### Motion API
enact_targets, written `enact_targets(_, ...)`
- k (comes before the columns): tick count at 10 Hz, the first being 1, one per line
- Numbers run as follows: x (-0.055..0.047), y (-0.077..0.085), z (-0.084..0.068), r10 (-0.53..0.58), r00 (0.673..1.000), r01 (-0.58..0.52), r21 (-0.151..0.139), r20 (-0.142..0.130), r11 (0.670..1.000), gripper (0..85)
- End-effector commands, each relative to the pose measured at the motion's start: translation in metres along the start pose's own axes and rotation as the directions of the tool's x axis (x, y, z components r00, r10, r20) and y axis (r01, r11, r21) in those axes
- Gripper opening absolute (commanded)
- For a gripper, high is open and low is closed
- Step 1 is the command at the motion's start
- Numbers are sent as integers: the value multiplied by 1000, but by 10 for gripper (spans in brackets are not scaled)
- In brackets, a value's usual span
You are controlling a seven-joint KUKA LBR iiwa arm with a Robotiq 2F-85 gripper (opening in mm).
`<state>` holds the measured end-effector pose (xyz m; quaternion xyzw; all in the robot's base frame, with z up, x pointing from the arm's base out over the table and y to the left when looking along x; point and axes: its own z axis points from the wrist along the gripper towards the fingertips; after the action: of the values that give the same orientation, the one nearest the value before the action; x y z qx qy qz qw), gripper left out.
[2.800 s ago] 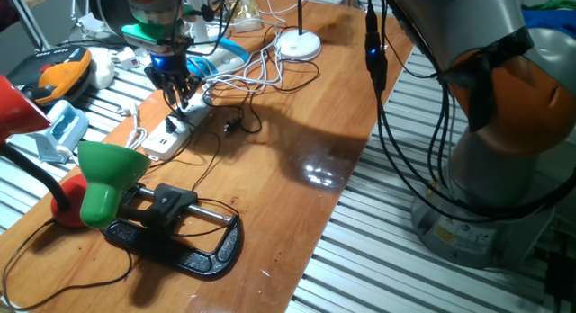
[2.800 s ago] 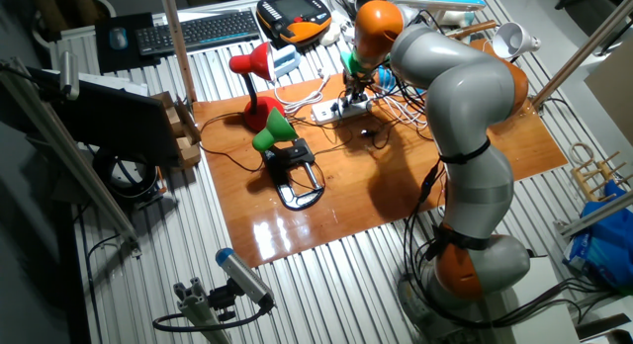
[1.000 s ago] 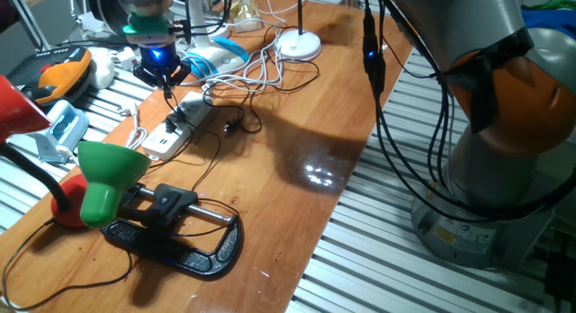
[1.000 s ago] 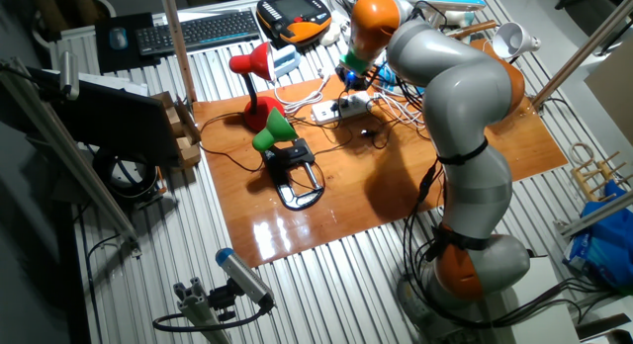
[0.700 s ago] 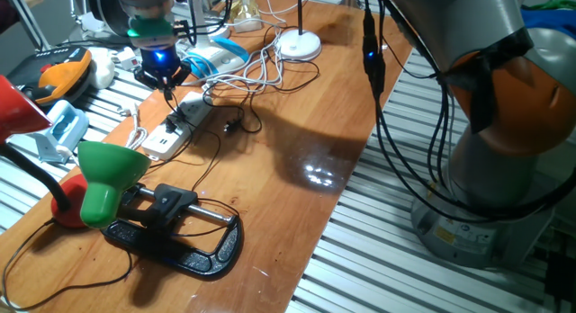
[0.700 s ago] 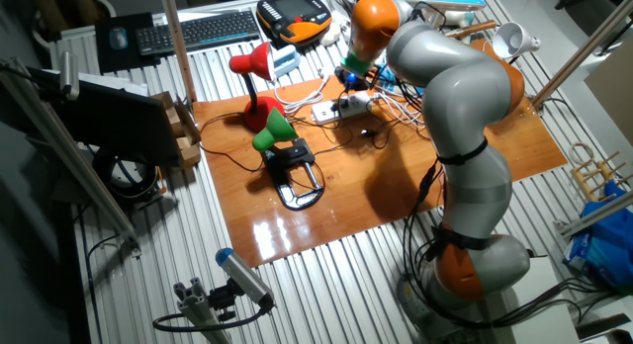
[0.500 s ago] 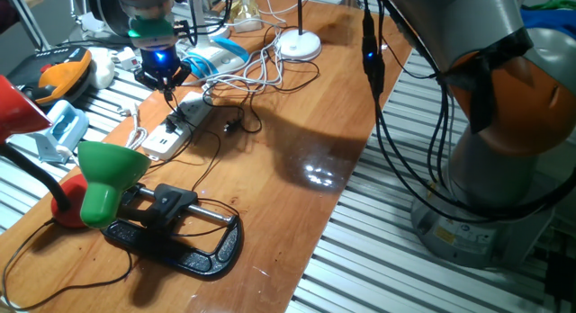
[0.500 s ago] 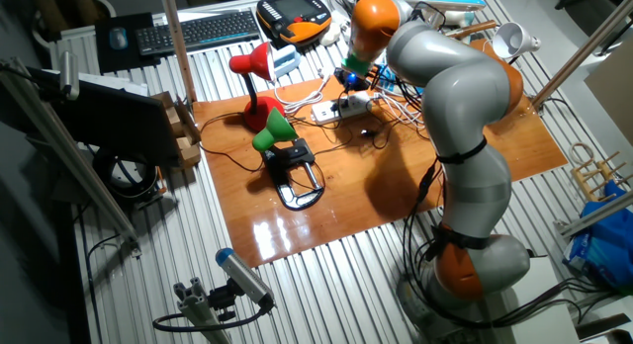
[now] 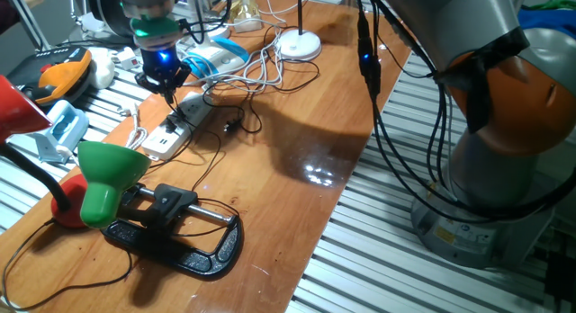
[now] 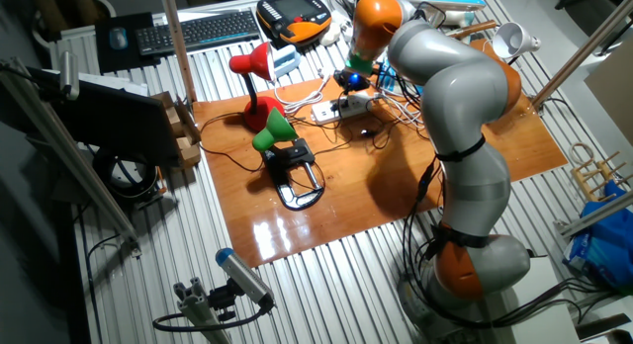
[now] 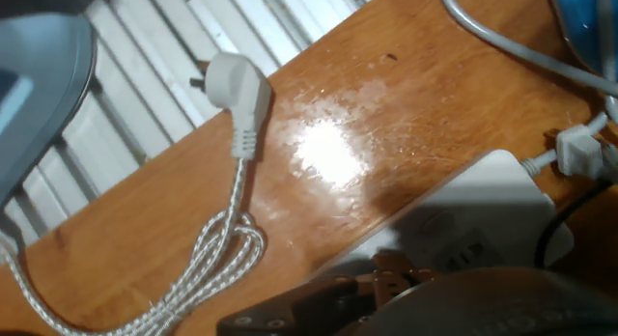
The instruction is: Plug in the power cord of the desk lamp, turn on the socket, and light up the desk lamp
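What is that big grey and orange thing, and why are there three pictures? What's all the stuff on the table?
That is a robot arm. At its tip is a gripper, a hand with two fingers, hanging just above the white power strip; whether it is open or shut, the pictures don't show. Two pictures come from cameras standing at different sides of the wooden table. The third comes from a camera on the hand itself, looking down at a loose white plug lying on the wood. Also on the table: a green desk lamp clamped in a black clamp, a red lamp and lots of cables.
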<state>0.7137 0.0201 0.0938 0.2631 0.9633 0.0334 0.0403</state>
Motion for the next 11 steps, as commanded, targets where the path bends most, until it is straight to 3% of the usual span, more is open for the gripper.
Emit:
enact_targets(1, 0, 1, 2, -493, 870, 491, -42, -34, 870, 0)
enact_targets(3, 0, 2, 2, -501, 865, 500, -35, -22, 865, 0)
enact_targets(8, 1, 2, 6, -506, 862, 505, -41, -25, 862, 0)
enact_targets(11, 4, 4, 13, -509, 860, 509, -40, -8, 860, 0)
